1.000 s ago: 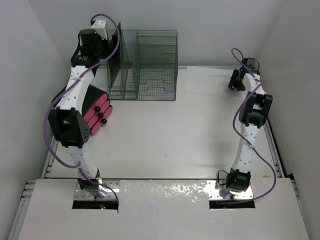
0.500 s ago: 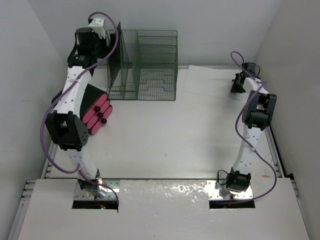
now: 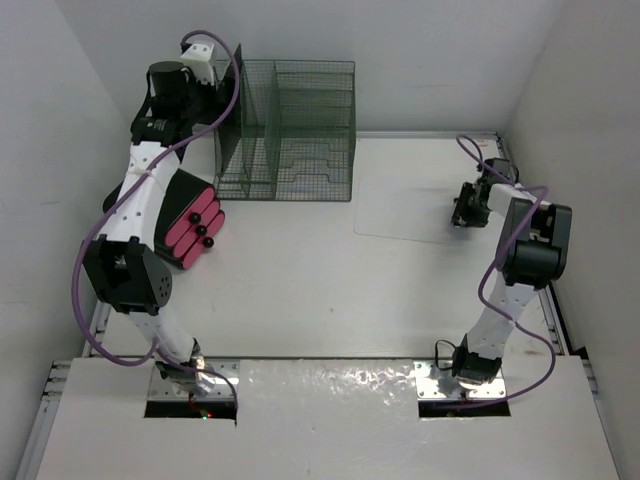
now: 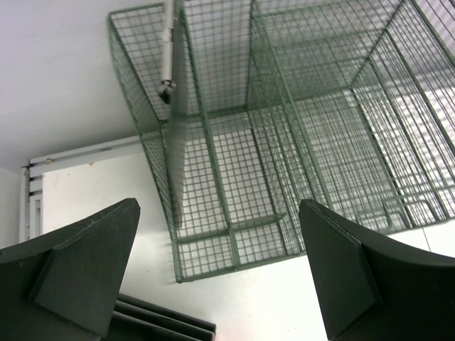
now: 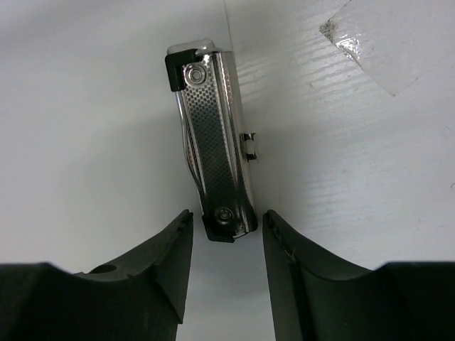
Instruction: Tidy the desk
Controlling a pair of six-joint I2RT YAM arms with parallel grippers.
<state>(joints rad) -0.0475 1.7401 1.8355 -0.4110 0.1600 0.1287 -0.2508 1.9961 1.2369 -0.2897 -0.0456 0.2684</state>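
**Two Tools at the Bench: Left Spread Wide, Right Astride a Clip**

1. Bench. The large flat white rectangular bench (image 3: 300,290) takes up the whole floor of the enclosure. White walls (image 3: 430,50) stand at its left, far and right sides, and both arm bases sit at its near edge.

2. Left tool. The left tool (image 4: 219,213) is held high at the far-left corner, just beside the dark green wire-mesh organiser (image 3: 290,130). Its fingers are spread wide and hold nothing. The wrist view looks through the gap onto the organiser's upright dividers and mesh floor. A pink-and-black ribbed block (image 3: 195,225) lies on the bench under the left arm, near the organiser's front-left corner.

3. Right tool. The right tool (image 5: 226,226) is low over the right side of the bench, at the right-hand end of a thin pale rectangular board (image 3: 405,200) that lies flat on the surface. Its fingers are drawn in to a narrow gap and stand around the near end of a chrome spring clip with black end caps (image 5: 212,135), one finger at each side. The clip runs along the board's edge, with smooth bench on one side and the board's ribbed face on the other. A patch of clear tape (image 5: 377,42) sits on that face.
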